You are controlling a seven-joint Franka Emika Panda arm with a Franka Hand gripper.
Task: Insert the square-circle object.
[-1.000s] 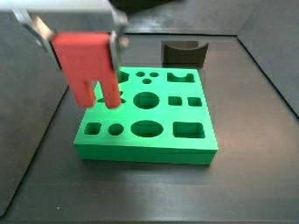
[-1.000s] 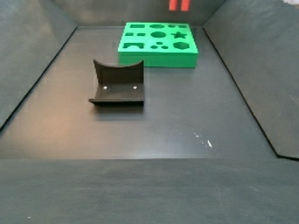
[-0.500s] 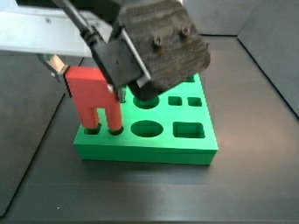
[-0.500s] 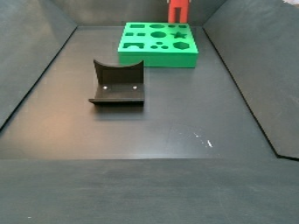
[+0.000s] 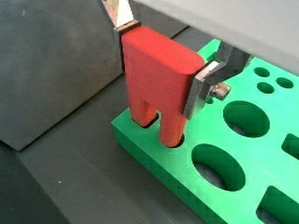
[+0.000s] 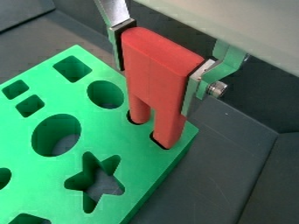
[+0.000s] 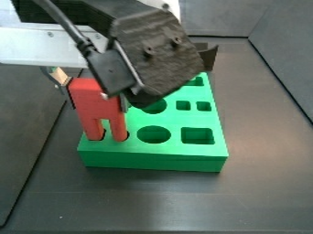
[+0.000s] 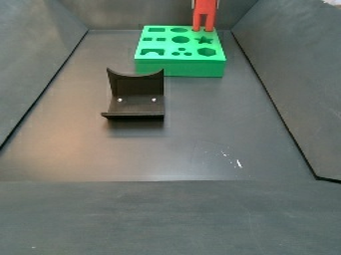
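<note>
The square-circle object is the red two-pronged piece (image 5: 158, 79), one prong round and one square; it shows in both wrist views (image 6: 158, 74) and both side views (image 7: 95, 105) (image 8: 204, 12). My gripper (image 5: 162, 57) (image 6: 158, 63) is shut on its upper body and holds it upright. Both prong tips sit in holes at a corner of the green board (image 5: 152, 144) (image 6: 140, 166) (image 7: 153, 160) (image 8: 180, 68). Most of the prongs' length still stands above the board's top.
The fixture, a dark bracket with a scooped top, stands on the floor apart from the board (image 8: 134, 97) and is partly hidden behind my hand (image 7: 202, 57). My dark hand body (image 7: 153, 50) hides the board's back. Dark walls ring the floor.
The red piece has come down from above the board's corner. Its prong tips now sit in the holes. My hand has swung in front of the fixture in a side view.
</note>
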